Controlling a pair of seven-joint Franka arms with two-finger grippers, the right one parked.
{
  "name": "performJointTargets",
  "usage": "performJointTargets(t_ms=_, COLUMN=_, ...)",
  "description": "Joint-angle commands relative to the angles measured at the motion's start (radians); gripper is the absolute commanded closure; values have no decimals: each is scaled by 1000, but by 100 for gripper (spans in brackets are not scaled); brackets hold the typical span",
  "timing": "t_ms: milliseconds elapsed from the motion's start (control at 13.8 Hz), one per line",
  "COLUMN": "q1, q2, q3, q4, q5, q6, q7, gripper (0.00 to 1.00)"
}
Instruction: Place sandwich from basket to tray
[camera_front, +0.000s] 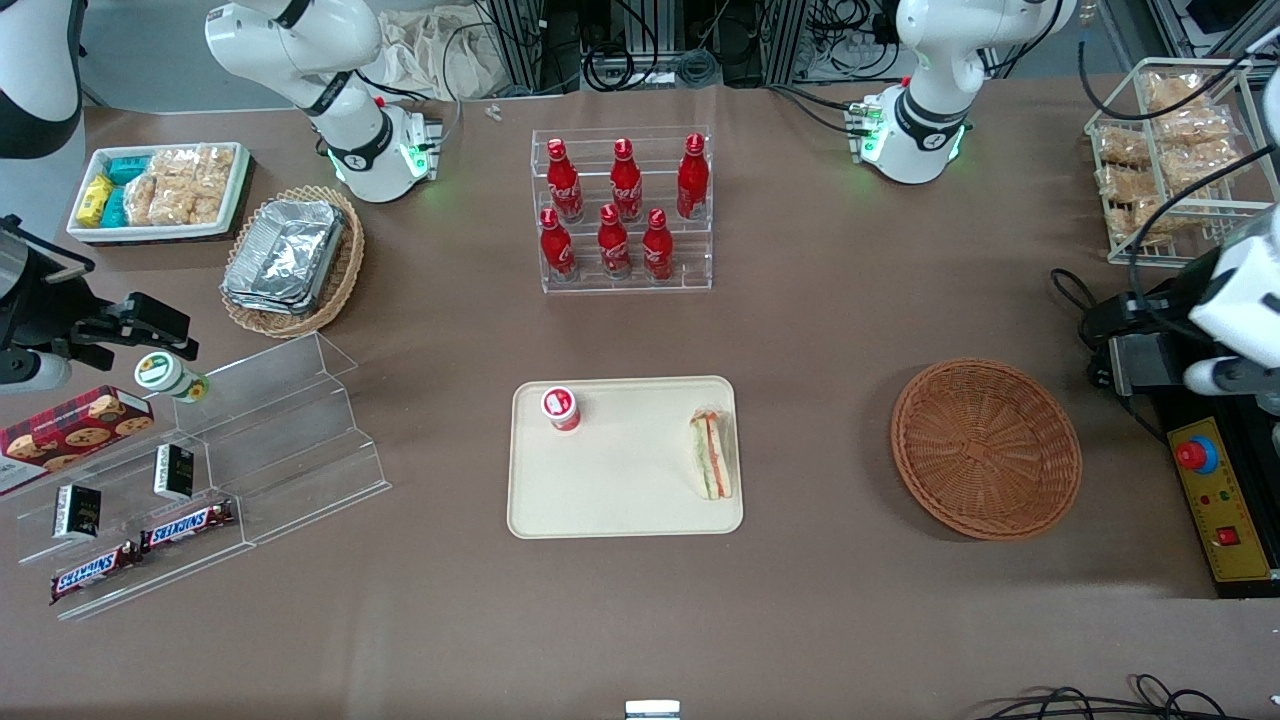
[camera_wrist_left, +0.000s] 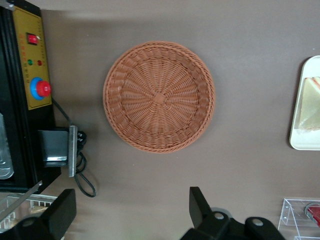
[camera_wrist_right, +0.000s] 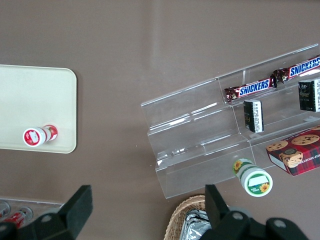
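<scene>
The sandwich (camera_front: 711, 456) lies on the tray (camera_front: 620, 500) near its 3 o'clock rim, the red-capped cup (camera_front: 561, 407) near 10 o'clock. The basket (camera_front: 985, 448) sits on the desk (camera_front: 800, 330) toward the working arm's end. The jaws (camera_wrist_left: 132, 215) hover above it, released and holding nothing.

Left arm raised at working end of table (pointing down); hand (camera_wrist_left: 132, 212) empty, fingers (camera_wrist_left: 62, 212) spread wide.

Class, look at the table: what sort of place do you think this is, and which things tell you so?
Probably a robotics lab staged as a snack counter: cola bottles on an acrylic rack, a sandwich on a tray, an emergency-stop box. The open pincer hangs above the empty basket.
</scene>
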Motion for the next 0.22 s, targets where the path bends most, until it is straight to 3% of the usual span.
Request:
performJointTargets(t_ms=0, q1=-6, q2=-17, q3=15, q4=-21, q5=-27, q6=0, q7=8, gripper=0)
performJointTargets(t_ms=145, q1=-6, q2=-16, q3=15, q4=-21, q5=-28, q6=6, q7=10, gripper=0)
